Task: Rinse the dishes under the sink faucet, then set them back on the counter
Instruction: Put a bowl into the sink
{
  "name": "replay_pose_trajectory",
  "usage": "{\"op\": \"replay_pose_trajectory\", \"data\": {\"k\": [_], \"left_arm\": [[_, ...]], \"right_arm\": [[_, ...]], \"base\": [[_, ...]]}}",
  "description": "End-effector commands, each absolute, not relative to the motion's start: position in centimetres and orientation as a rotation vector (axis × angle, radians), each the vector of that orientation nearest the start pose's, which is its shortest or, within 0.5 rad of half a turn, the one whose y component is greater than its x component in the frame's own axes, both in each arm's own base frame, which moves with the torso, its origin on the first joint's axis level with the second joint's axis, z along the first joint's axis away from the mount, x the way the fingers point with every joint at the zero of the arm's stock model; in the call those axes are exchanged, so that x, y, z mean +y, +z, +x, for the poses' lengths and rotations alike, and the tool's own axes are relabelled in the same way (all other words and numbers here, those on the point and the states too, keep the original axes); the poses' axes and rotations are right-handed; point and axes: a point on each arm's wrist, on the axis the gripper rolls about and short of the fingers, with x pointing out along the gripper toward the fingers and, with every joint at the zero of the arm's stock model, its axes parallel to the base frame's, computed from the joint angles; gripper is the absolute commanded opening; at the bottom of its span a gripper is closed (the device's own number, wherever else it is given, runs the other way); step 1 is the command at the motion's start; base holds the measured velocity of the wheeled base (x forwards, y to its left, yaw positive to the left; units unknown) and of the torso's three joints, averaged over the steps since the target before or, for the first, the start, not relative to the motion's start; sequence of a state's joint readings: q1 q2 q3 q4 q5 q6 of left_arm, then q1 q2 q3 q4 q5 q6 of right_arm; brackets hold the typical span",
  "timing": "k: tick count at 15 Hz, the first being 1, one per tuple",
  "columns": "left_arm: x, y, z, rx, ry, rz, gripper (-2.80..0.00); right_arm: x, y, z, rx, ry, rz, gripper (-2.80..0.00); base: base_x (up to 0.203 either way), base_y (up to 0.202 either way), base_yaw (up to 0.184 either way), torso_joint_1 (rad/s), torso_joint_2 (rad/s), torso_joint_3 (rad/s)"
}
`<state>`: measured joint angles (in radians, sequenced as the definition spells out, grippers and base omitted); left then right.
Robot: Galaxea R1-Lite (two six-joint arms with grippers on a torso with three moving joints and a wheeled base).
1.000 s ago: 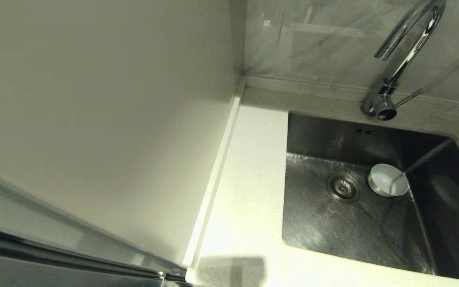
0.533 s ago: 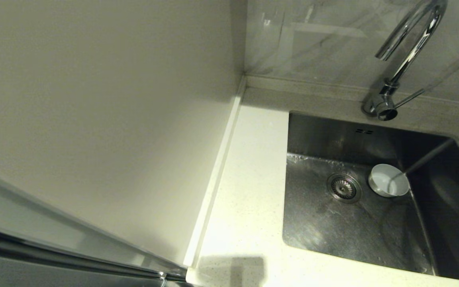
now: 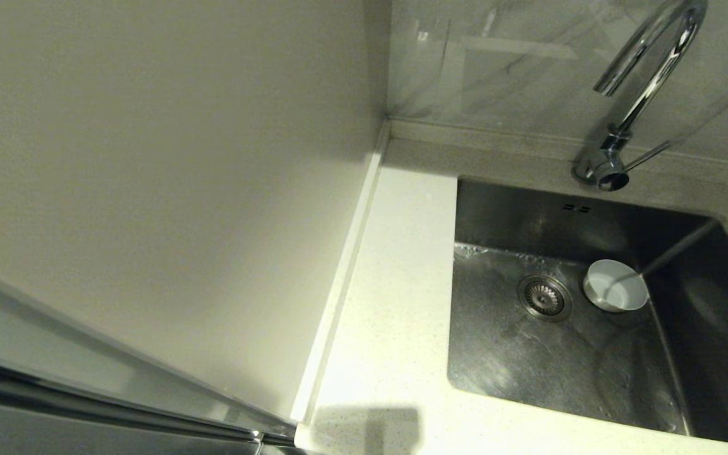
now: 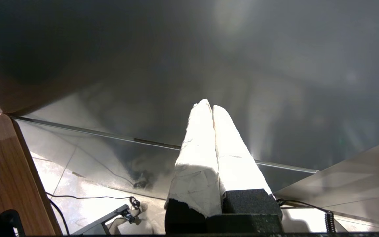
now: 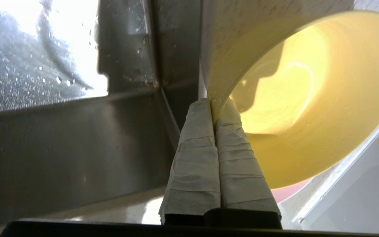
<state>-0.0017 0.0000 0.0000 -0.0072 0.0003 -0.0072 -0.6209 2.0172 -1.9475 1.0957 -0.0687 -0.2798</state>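
A bowl (image 3: 615, 285) sits in the sink (image 3: 528, 360), right of the drain strainer (image 3: 544, 297); faucet (image 3: 639, 88) behind; counter (image 3: 395, 303) left.

Your blue-grey bowl (image 3: 615, 285) sits upright in the sink (image 3: 528, 354), just right of the drain. The yellow bowl (image 5: 308, 98) is tilted, rim pinched in the right end effector (image 5: 215, 105), beside the sink wall.

Pale wall (image 3: 149, 158), marbled backsplash (image 3: 515, 69)

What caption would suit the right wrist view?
Right gripper pinching the rim of a yellow bowl beside the wet steel sink.
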Motion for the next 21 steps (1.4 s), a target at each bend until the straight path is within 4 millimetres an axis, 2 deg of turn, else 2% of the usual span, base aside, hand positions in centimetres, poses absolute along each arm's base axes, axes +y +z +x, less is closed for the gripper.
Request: {"op": "replay_pose_trajectory", "data": {"k": [1, 4, 6, 8, 10, 13, 17, 21], "left_arm": [[0.0, 7.5, -2.3, -0.005, -0.002, -0.008, -2.80], [0.0, 7.5, -2.3, -0.005, -0.002, -0.008, -2.80], [0.0, 7.5, -2.3, -0.005, -0.002, -0.008, -2.80], [0.0, 7.5, -2.3, -0.005, -0.002, -0.008, -2.80], [0.0, 7.5, -2.3, -0.005, -0.002, -0.008, -2.80], [0.0, 7.5, -2.3, -0.005, -0.002, -0.008, -2.80], [0.0, 7.5, -2.3, -0.005, -0.002, -0.008, -2.80], [0.0, 7.5, -2.3, -0.005, -0.002, -0.008, -2.80]], "right_arm": [[-19.8, 24.7, 27.5, 1.205, -0.439, 0.080, -2.80], [-17.8, 26.9, 26.1, 1.156, -0.388, 0.065, -2.80], [-14.5, 28.9, 23.9, 1.181, -0.230, 0.028, -2.80], [-11.1, 28.9, 22.5, 1.241, -0.019, -0.047, -2.80], [-8.5, 27.6, 21.6, 1.294, 0.120, -0.106, -2.80], [-6.8, 24.3, 22.2, 1.234, 0.209, -0.222, -2.80], [-6.4, 18.4, 24.6, 1.017, 0.176, -0.353, -2.80], [-7.1, 13.2, 28.0, 0.923, 0.166, -0.431, -2.80]], "base": [[0.000, 0.000, 0.000, 0.000, 0.00, 0.000], [0.000, 0.000, 0.000, 0.000, 0.00, 0.000], [0.000, 0.000, 0.000, 0.000, 0.00, 0.000], [0.000, 0.000, 0.000, 0.000, 0.00, 0.000], [0.000, 0.000, 0.000, 0.000, 0.00, 0.000], [0.000, 0.000, 0.000, 0.000, 0.00, 0.000], [0.000, 0.000, 0.000, 0.000, 0.00, 0.000], [0.000, 0.000, 0.000, 0.000, 0.00, 0.000]]}}
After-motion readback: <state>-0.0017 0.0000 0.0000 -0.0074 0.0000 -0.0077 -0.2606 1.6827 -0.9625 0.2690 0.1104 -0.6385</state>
